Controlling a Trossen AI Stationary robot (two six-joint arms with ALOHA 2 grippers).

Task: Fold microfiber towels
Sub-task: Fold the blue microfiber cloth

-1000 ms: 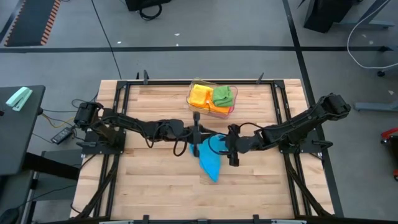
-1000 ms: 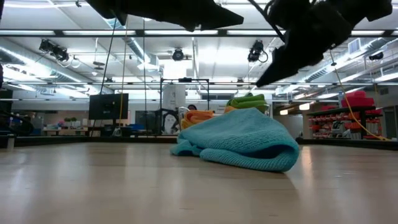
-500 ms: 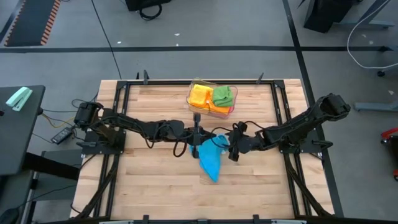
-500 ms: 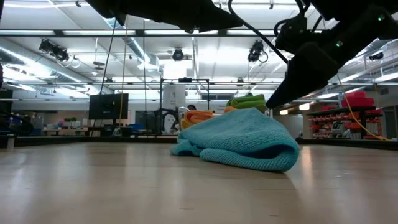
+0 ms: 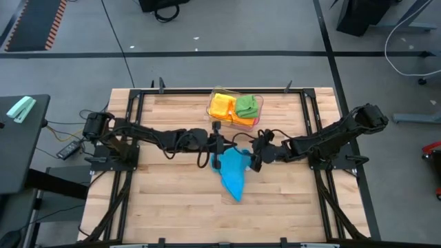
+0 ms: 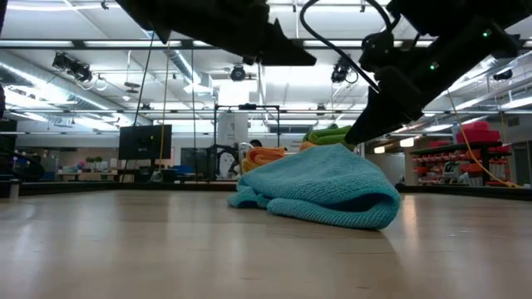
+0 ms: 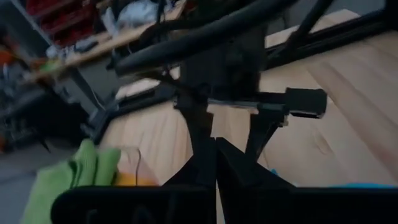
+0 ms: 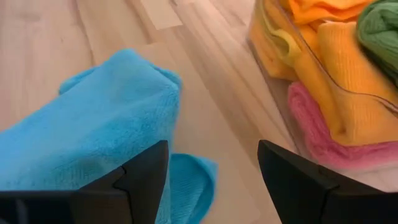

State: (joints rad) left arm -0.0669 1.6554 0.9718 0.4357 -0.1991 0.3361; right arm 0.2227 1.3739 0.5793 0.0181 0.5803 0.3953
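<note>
**Remote operator:** My left gripper (image 5: pixel 216 156) sits near the middle of the wooden desk (image 5: pixel 172 207), fingers pressed together. In its wrist view they meet with nothing visibly between them; from above it sits at the far left corner of the crumpled blue microfiber towel (image 5: pixel 233 173), but I can't tell whether it pinches an edge.

**Supervisor:** And the right one?

**Remote operator:** The right gripper (image 5: pixel 255 161) hovers at the towel's right side with its jaws standing wide and empty. Its wrist view looks down between the two fingers at the blue cloth and bare wood. I judge I'm lining it up to catch the opposite corner, so both arms can spread the cloth flat before folding.

**Supervisor:** Where's the rest of the stack?

**Remote operator:** The folded orange towel (image 5: pixel 222 105), green towel (image 5: pixel 247 105), yellow towel (image 8: pixel 273 42) and pink towel (image 8: pixel 323 138) lie in the clear plastic tray (image 5: pixel 242 125) at the desk's far edge, just beyond my grippers.

**Supervisor:** Room to work?

**Remote operator:** Plenty toward the near edge and both side edges: open wood all round the blue towel there. The tight side is the far one, where the tray stands close to the right gripper, so I'd pull the cloth toward the near edge.
</note>
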